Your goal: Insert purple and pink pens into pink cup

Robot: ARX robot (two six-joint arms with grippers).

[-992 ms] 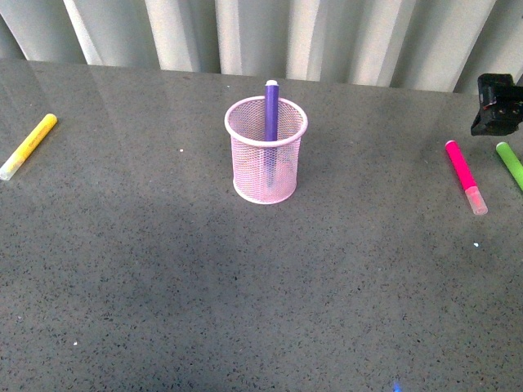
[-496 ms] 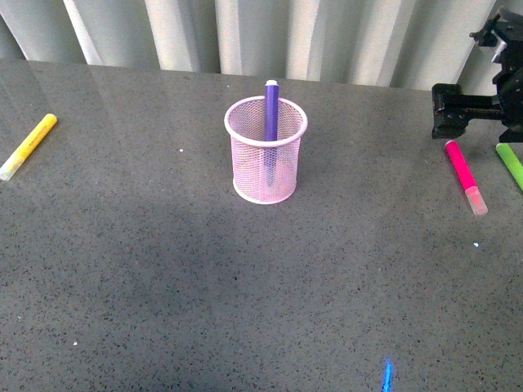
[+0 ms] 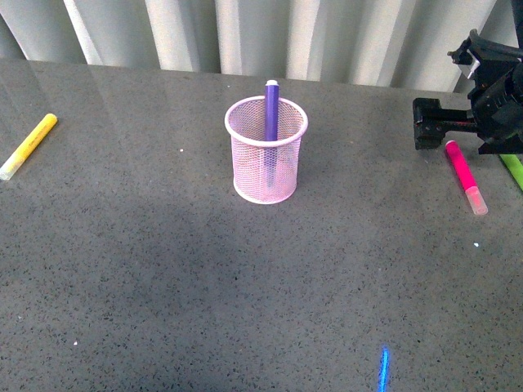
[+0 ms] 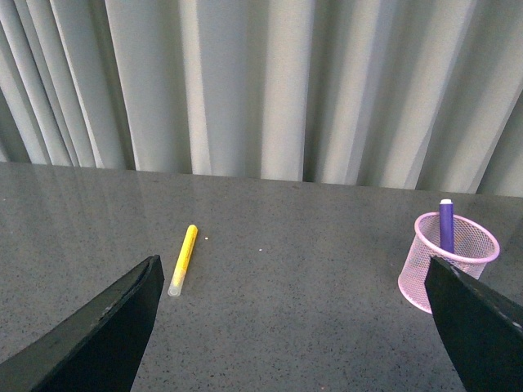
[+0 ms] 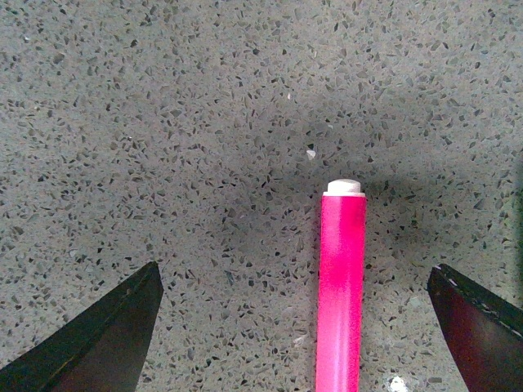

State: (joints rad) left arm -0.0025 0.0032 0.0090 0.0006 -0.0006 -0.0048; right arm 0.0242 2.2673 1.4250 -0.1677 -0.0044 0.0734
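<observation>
The pink cup stands upright at the table's middle, and the purple pen stands inside it, its tip above the rim. The pink pen lies flat on the table at the right. My right gripper hovers open over the pen's far end. In the right wrist view the pink pen lies between the spread fingers of my right gripper, touching neither. My left gripper is open and empty, with the pink cup and purple pen ahead of it to one side.
A yellow marker lies at the far left of the table, also seen as the yellow marker from the left wrist. A green marker lies just right of the pink pen. Pleated curtains hang behind the table.
My right gripper has moved left into view and now sits over the far end of the pink pen. The cup and pens have not moved.
</observation>
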